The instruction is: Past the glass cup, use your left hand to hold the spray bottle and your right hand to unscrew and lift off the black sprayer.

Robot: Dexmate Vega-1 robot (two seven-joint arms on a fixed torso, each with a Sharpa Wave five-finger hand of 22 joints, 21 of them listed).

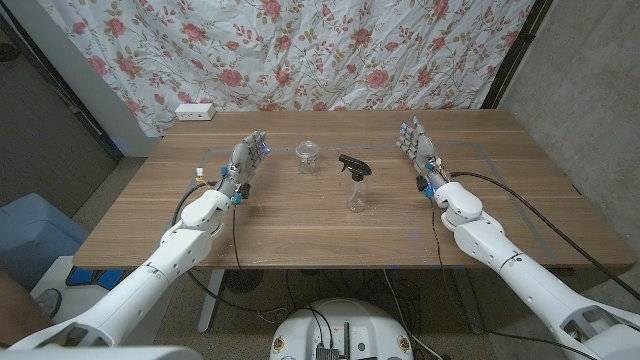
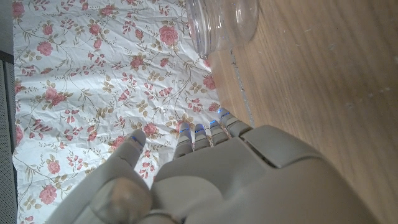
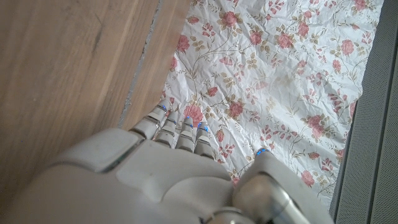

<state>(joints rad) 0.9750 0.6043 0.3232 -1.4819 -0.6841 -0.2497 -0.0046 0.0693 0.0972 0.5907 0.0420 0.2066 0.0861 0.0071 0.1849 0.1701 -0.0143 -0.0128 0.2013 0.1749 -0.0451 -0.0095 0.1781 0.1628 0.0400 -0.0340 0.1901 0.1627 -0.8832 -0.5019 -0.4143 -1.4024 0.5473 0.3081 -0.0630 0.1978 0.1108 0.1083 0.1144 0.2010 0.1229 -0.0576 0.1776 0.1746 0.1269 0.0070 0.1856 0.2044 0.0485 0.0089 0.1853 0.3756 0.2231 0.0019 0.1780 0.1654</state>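
A clear spray bottle (image 1: 356, 192) with a black sprayer (image 1: 353, 165) stands upright near the table's middle. A clear glass cup (image 1: 308, 156) stands just behind it to the left, and its base shows in the left wrist view as the glass cup (image 2: 222, 23). My left hand (image 1: 248, 160) is left of the cup, fingers stretched out and holding nothing; the left hand (image 2: 205, 180) also shows from behind. My right hand (image 1: 420, 150) is right of the bottle, fingers straight, nothing in it; the right hand (image 3: 168, 180) shows from behind.
The wooden table (image 1: 300, 225) has a floral cloth (image 1: 300, 50) hanging behind it. A white power strip (image 1: 195, 112) lies on the table's far left corner. A blue bin (image 1: 30, 235) stands on the floor at left. Cables run from both wrists.
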